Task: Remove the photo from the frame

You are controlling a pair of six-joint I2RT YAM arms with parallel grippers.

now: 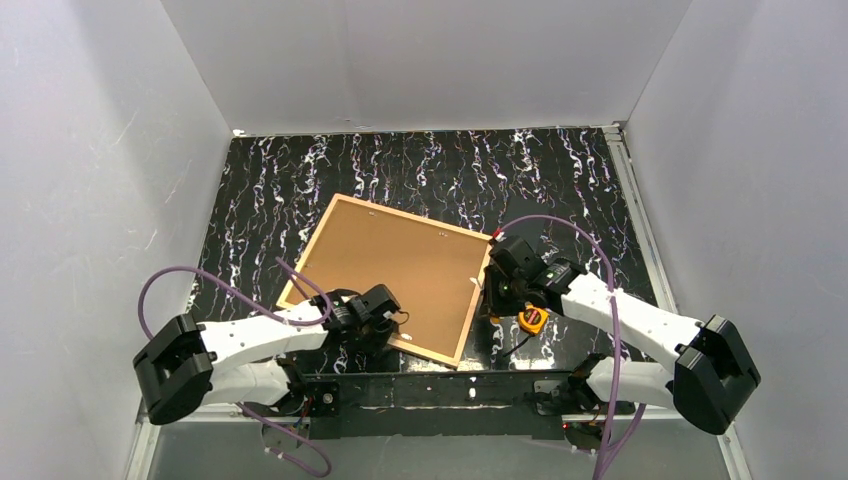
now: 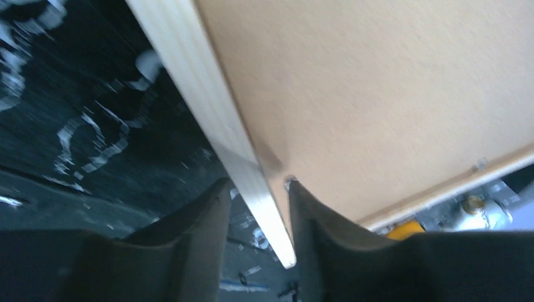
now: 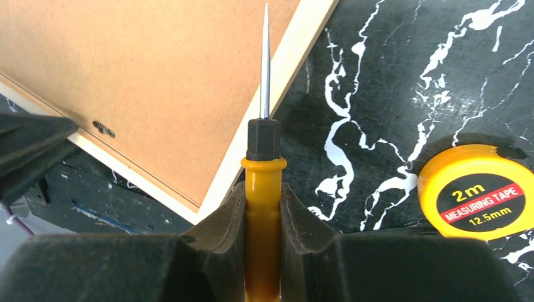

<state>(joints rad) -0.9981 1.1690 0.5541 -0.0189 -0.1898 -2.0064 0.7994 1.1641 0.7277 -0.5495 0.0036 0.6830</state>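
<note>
The frame (image 1: 470, 300) lies face down on the black marbled table. The photo shows only its brown board backing (image 1: 400, 265); the printed side is hidden. My left gripper (image 1: 385, 310) is at the frame's near edge. In the left wrist view its jaws (image 2: 258, 195) straddle the pale wood strip (image 2: 208, 94), one finger over the backing (image 2: 365, 94) and one outside. My right gripper (image 1: 495, 290) is shut on a yellow-handled pointed tool (image 3: 263, 189). The tool's thin metal tip lies over the frame's right strip (image 3: 296, 69) beside the backing (image 3: 157, 75).
A yellow tape measure (image 1: 533, 320) lies on the table just right of the right gripper, and shows in the right wrist view (image 3: 478, 192). A small metal fitting (image 3: 104, 129) sits on the backing near the frame's near edge. White walls enclose the table on three sides.
</note>
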